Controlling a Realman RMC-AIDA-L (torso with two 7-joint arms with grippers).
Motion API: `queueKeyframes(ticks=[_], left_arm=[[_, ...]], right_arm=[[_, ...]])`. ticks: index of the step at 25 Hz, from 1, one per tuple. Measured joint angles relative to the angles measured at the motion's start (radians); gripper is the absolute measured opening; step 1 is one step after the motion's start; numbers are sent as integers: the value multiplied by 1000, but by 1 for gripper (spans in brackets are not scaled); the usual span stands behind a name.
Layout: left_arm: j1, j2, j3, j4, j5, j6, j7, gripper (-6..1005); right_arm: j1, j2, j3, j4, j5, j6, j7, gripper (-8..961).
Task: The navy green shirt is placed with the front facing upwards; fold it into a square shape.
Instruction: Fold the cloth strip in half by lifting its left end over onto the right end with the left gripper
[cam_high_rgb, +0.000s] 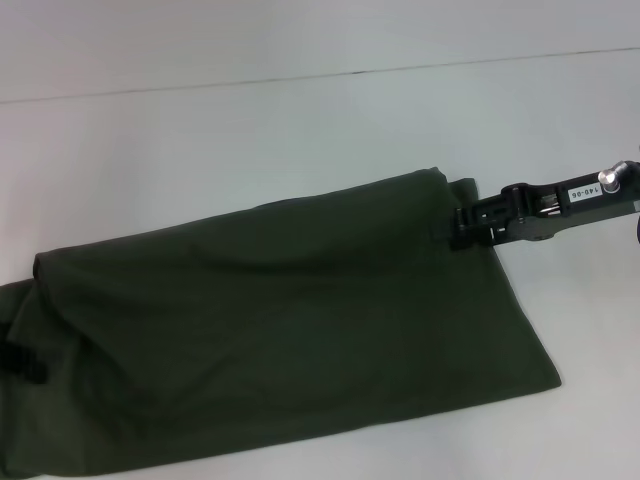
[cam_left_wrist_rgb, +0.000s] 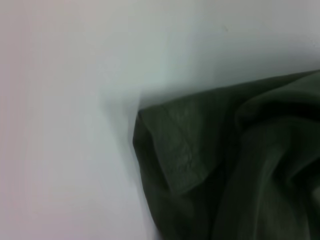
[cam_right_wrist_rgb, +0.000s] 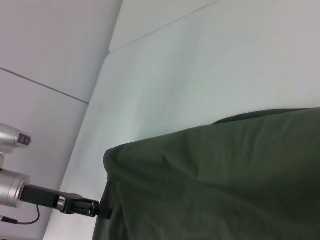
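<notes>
A plain white table (cam_high_rgb: 300, 110) fills the scene, with a thin seam line running across its far part. The navy green shirt (cam_high_rgb: 290, 320) lies across the near half of it as a long band already doubled over, from the near left edge of the head view out to a corner at the right; no print or collar shows.

At the near left, the left gripper (cam_high_rgb: 22, 362) appears only as a small dark shape at the cloth's edge; I cannot tell how its jaws stand, or whether it is pinching the fabric. Farther off on the right, the right gripper (cam_high_rgb: 458, 228) is part open at the shirt's far right corner.

The shirt looks light, soft and limp, so it will likely sag and wrinkle wherever it is unsupported. Corners and hems are probably the best holds, one at each end, keeping the edge taut.

The left wrist view alone shows a hemmed sleeve end (cam_left_wrist_rgb: 177, 150) bunched and folded under. The right wrist view alone shows the left gripper (cam_right_wrist_rgb: 102, 209) side on, touching the raised fold's edge.
</notes>
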Motion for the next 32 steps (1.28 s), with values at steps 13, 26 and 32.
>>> queueKeyframes(ticks=[13,26,32], left_arm=[[-7,1,5,-5,-12,30,21,486],[-3,5,2,17,-11,54,29,137],[4,8,6,66,4,81,26,52]], right_arm=[[0,-1,0,0,4,-1,1,574],[0,-2,0,0,1,-2,10,574],[0,-3,-1,0,0,2,12,573]])
